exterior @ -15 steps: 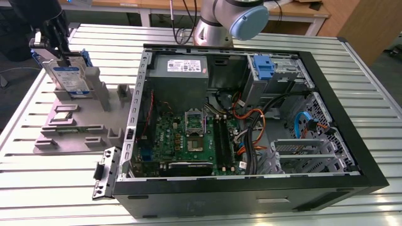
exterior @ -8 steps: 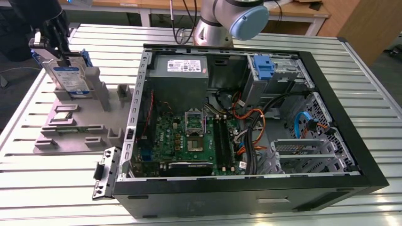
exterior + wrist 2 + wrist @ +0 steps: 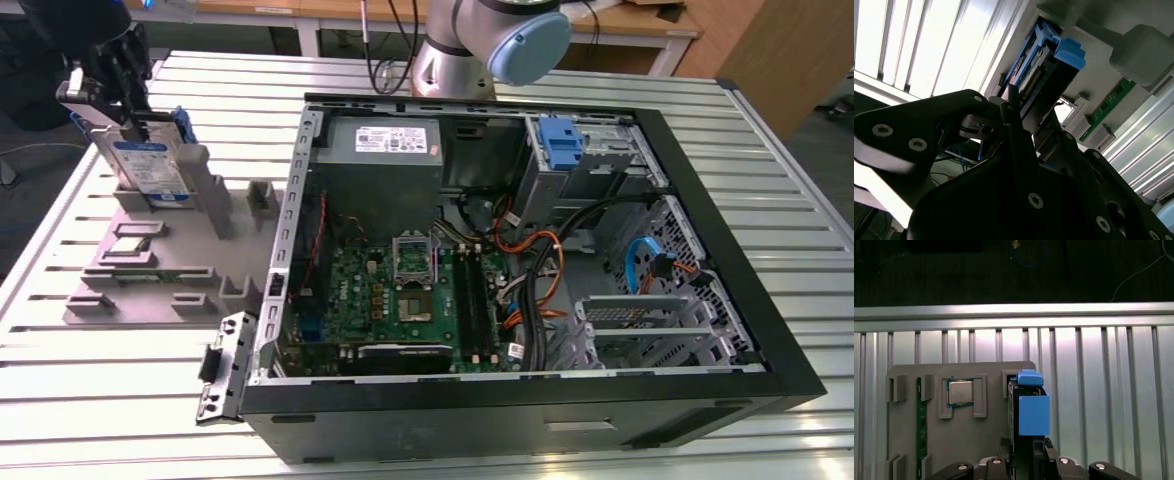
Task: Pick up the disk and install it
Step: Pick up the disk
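You are working over a metal table (image 3: 80, 400) whose top is built of long ribbed slats (image 3: 914, 40). Light from above glares off them in bright bands. In the exterior view, behind the table, you have a desk (image 3: 641, 22) with a wooden top and white legs. Further towards the exterior view's right stands a wooden cabinet (image 3: 781, 50). Past the table's far edge in the first wrist view the floor (image 3: 954, 275) lies dark and unlit.
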Tool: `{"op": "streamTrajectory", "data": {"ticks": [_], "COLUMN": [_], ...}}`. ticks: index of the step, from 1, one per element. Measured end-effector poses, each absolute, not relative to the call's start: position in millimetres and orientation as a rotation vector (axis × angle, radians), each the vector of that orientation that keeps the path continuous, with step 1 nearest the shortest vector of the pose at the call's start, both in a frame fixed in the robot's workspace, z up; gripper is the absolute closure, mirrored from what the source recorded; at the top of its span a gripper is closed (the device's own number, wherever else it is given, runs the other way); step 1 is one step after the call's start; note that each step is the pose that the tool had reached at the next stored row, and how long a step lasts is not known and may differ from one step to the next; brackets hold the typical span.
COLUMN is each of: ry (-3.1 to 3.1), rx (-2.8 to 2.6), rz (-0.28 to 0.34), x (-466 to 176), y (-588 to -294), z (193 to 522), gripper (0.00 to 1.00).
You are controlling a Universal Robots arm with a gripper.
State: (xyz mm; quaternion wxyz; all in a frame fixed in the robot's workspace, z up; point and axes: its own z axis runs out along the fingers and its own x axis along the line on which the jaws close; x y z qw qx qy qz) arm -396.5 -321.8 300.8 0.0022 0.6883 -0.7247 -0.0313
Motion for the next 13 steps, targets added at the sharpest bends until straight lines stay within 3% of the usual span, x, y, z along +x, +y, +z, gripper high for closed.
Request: {"op": "streamTrajectory", "data": {"ticks": [13], "ry": [-2.283], "rx": [2.150], "rz": [-0.098], "x": [-396.5], "y": [-321.8], "z": [300.6], "gripper": [0.65]}}
